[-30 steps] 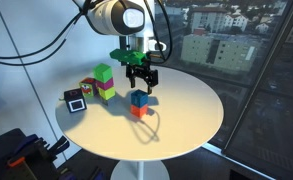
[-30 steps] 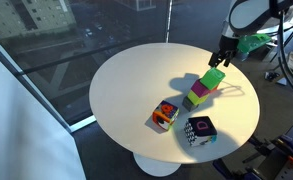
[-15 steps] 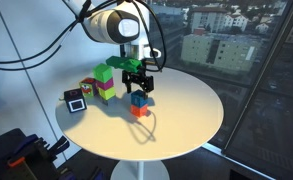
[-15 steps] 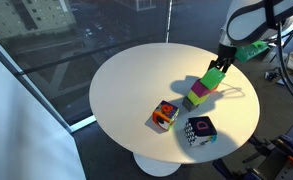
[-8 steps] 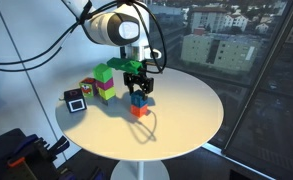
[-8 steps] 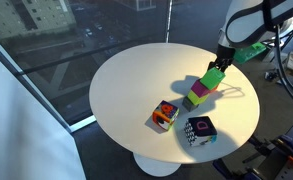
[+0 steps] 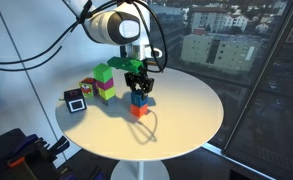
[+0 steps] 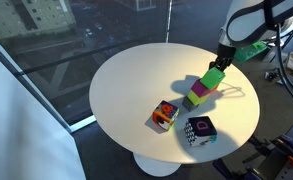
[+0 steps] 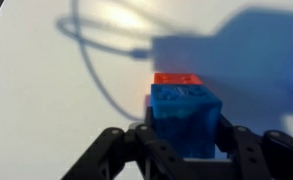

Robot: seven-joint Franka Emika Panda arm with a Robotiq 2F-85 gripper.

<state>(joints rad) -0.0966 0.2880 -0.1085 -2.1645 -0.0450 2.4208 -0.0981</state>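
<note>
A blue block stands on top of a red block on the round white table. My gripper is shut on the blue block, one black finger against each side. In an exterior view the gripper comes straight down onto the blue block, with the red block under it. In the other exterior view the gripper is at the far side of the table, and the blue block is hidden behind a green one.
A green block on a magenta block stands close beside the gripper, seen also as the green and magenta stack. A multicoloured cube and a black-and-white patterned cube lie nearer the table's edge. The shadow of a thin cable loops over the table.
The gripper's jaws have closed onto the blue block over the last second. Earlier it came down from above the stack. The blocks have not moved.
</note>
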